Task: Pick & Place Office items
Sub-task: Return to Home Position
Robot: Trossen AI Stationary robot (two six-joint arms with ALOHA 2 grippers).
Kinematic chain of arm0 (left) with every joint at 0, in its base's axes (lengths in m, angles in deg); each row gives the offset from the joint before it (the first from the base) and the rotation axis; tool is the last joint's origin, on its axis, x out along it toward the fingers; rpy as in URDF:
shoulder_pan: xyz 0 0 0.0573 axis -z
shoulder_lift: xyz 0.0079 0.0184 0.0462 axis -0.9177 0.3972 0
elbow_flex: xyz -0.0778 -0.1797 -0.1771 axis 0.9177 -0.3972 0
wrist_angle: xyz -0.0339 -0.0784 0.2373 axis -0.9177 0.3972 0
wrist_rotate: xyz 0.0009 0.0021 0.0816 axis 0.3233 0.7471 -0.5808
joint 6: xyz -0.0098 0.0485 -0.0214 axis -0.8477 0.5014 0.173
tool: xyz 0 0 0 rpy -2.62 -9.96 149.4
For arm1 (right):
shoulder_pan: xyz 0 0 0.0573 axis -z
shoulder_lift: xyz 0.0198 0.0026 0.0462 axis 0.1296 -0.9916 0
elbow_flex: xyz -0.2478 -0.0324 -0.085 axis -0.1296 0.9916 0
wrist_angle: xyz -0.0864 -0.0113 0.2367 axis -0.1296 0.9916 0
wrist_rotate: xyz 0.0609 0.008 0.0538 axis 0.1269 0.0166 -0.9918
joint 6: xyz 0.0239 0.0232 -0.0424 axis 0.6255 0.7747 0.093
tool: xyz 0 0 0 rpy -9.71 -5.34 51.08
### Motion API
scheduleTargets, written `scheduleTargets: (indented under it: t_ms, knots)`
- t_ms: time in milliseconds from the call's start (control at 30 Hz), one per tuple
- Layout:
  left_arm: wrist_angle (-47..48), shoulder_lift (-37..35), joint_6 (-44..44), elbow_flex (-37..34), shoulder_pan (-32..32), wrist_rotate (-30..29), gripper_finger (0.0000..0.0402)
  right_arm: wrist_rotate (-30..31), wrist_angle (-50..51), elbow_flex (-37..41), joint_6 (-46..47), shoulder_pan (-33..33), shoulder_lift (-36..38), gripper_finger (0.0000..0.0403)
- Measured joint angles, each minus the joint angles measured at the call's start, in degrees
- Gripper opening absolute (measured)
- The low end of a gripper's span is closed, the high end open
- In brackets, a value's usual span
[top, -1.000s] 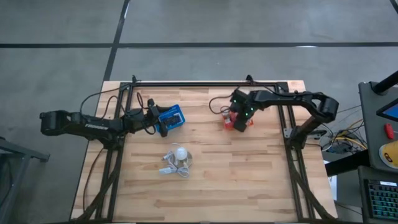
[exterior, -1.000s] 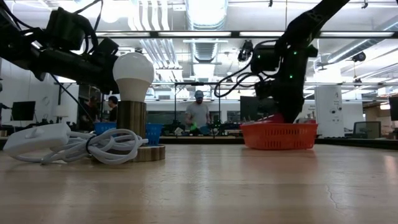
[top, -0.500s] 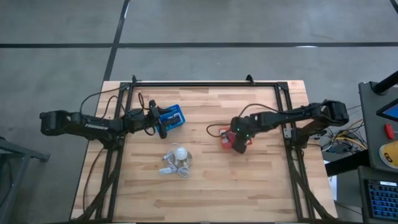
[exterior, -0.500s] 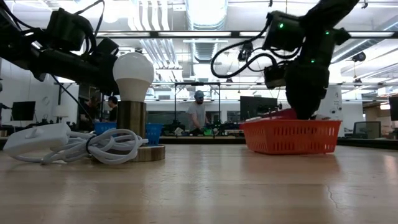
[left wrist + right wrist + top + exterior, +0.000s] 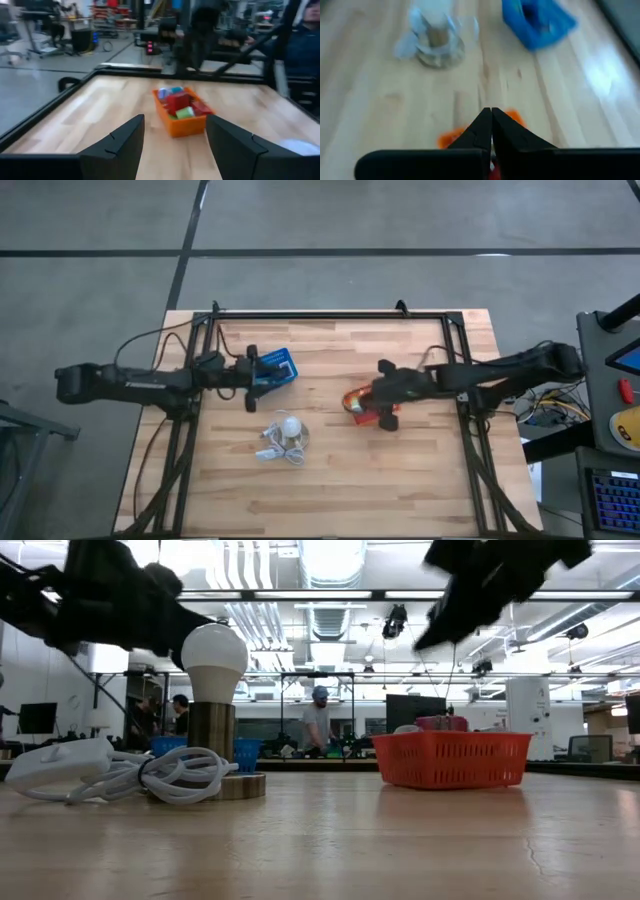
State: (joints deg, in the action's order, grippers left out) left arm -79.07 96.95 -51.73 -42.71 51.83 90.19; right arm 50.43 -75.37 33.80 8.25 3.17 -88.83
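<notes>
Resting right of centre on the desk [image 5: 330,470], the orange basket [image 5: 181,127] holds the office items [image 5: 176,101]: a red block in the middle, a green piece at the end toward my left pincer [image 5: 175,119], and bluish bits at the far end, all too jumbled for me to read any shared axis. My right pincer [image 5: 491,111], clenched and empty, hangs over the basket; the left, released, tilts upward beside the blue basket [image 5: 280,365].

High view looks down, low view level across; both share the orange basket [image 5: 452,762], right wrist seemingly too.
</notes>
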Motion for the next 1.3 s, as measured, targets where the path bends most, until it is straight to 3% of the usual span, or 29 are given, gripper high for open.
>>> scheduleTargets:
  t_ms: [233,333,533,667,800,900,1100,1300]
  knots:
    - [23.61,-23.01,2.93,0.26,0.04,1.39,0.0216,-0.36,-6.05,9.29,-2.85,-4.6,18.23,0.0008]
    - [32.5,-33.6,3.3,0.53,0.04,1.75,0.0216,-3.73,-10.53,15.18,-3.21,-4.78,26.79,0.0008]
    - [42.84,-53.85,2.87,-0.4,0.07,3.29,0.0216,-5.83,-15.68,26.0,-1.73,-4.72,40.54,0.0008]
    - [49.24,-53.83,1.39,-0.35,0.2,2.29,0.0216,-7.77,-16.21,31.07,0.18,-4.78,46.12,0.0008]
    - [45.22,-51.98,-3.3,-4.83,0.37,-4.12,0.0216,-7.63,-17.32,34.92,1.6,-5.07,50.18,0.0008]
    - [35.49,-53.71,-6.31,-10.61,0.74,-7.89,0.0216,-7.01,-17.49,36.75,2.01,-5.11,52.68,0.0008]
    - [34.46,-54.72,-4.2,-10.79,3.0,-10.66,0.0216,-0.52,-14.95,39.18,2.01,-5.11,56.57,0.0008]
    - [37.76,-54.31,-4.44,-10.63,4.72,-12.7,0.0216,-2.42,-11.92,42.23,3.63,-5.22,61.84,0.0008]
